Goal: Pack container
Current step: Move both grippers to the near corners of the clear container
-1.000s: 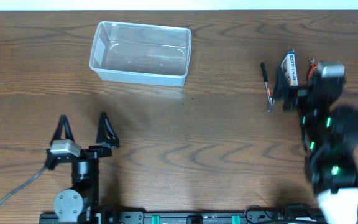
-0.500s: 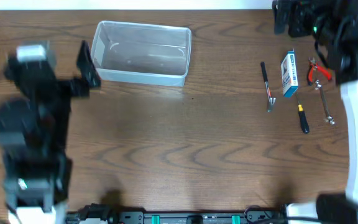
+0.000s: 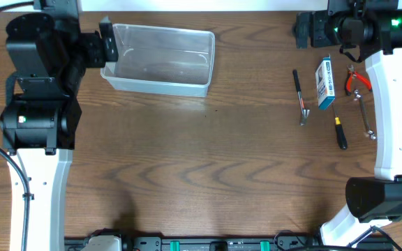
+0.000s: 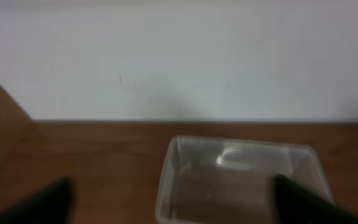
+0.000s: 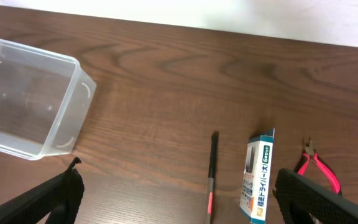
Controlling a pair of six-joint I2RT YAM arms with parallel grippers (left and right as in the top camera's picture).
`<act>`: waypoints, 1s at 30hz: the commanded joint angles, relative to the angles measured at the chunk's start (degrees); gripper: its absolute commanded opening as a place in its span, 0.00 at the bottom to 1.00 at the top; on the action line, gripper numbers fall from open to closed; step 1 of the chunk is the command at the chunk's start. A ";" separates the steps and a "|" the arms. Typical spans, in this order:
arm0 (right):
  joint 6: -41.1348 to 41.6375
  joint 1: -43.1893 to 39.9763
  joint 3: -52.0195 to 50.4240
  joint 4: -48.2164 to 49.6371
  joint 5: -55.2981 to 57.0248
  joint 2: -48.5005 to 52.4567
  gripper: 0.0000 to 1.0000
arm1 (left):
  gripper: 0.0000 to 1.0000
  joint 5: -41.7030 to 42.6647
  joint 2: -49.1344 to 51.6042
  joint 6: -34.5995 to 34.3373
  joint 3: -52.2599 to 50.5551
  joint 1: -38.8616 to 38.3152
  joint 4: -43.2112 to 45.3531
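Note:
The container (image 3: 158, 59) is a clear rectangular tub, empty, at the back left of the table. It also shows in the left wrist view (image 4: 241, 180) and in the right wrist view (image 5: 23, 106). My left gripper (image 3: 107, 45) is open and empty, held above the tub's left end; in its own view (image 4: 173, 208) the tub lies between and beyond the fingers. My right gripper (image 3: 311, 29) is open and empty at the back right, above the tools; its wrist view (image 5: 185, 205) looks down on them.
At the right lie a black pen-like tool (image 3: 299, 95) (image 5: 211, 174), a small blue-and-white box (image 3: 324, 82) (image 5: 258, 177), red pliers (image 3: 358, 80) (image 5: 319, 171), a screwdriver (image 3: 339, 131) and a wrench (image 3: 365, 118). A white wall (image 4: 179, 56) runs behind the table.
The left arm has lifted from the front of the table and both arms have swung to the back: the left to the tub's left end, the right behind the tools. Nothing was grasped.

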 commanded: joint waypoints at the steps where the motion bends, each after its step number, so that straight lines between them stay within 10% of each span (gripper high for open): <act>1: 0.59 -0.33 1.40 -0.13 -0.81 -0.68 0.99 | 0.47 0.37 -0.17 0.55 1.03 -0.13 -2.95; 16: 0.28 4.76 1.38 -0.79 -0.72 6.62 0.91 | 0.52 0.24 14.45 -8.09 1.03 2.32 -7.78; 22: 0.26 11.04 1.38 -0.92 1.42 12.66 0.62 | 0.52 9.44 19.34 -8.96 1.03 4.28 -8.50; 26: 0.31 15.50 1.38 -0.02 8.22 16.85 0.49 | 0.26 11.17 21.68 -8.44 1.03 4.72 -8.87; 30: 0.07 18.62 1.38 1.42 9.27 19.23 0.47 | 0.21 11.15 23.02 -2.93 1.03 4.66 -9.07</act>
